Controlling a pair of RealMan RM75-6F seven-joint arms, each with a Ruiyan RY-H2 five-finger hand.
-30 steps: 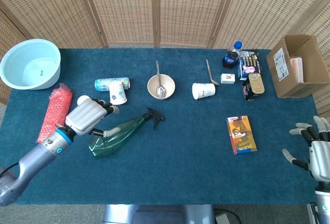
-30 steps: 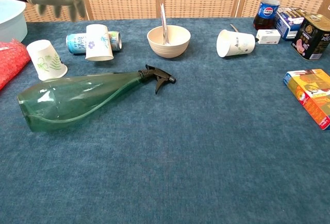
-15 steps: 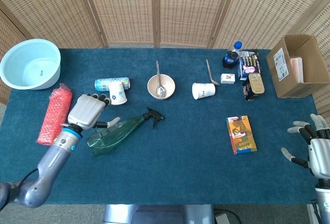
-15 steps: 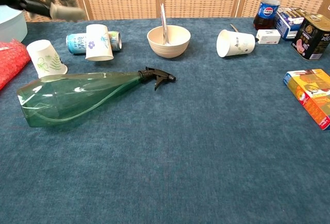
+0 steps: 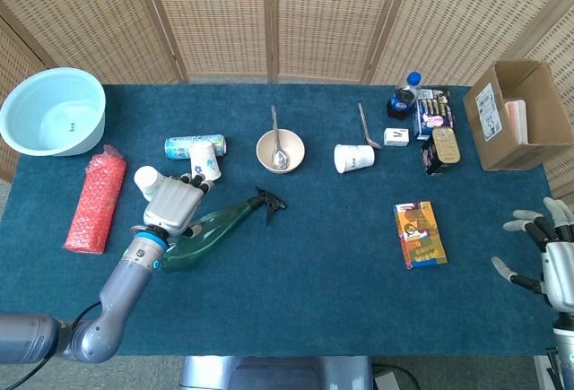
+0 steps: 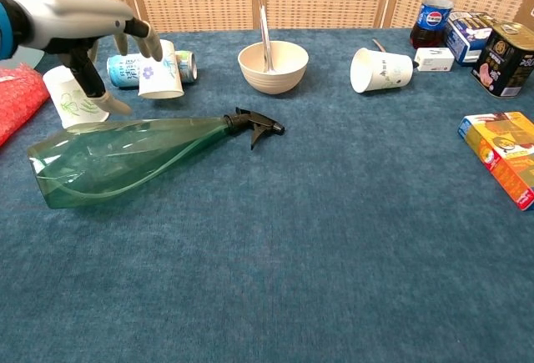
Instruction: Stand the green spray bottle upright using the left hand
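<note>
Blue tablecloth [image 5: 323, 264] bears green spray bottle [image 6: 125, 156] lying beneath left hand [image 5: 176, 203].

Left robot hand [image 5: 175, 203] covering the wide base of the green spray bottle [image 5: 218, 223] in the head view; contact between the two impossible to judge. In the chest view, left robot hand [image 6: 79, 25] cut off at the left edge, wrist partly in frame. Right robot hand [image 5: 549, 255] clipped by the right edge of the head view, missing altogether from the chest view. Red bubble-wrap roll [image 6: 15, 104] and pale blue basin [image 6: 18, 42] mostly lost beyond the chest view's left edge. Snack box [image 6: 506, 153] cut by the right edge. Label print on the lying can [image 5: 188, 145] too small to read. Cardboard box [image 5: 511, 112] contents largely hidden.
</note>
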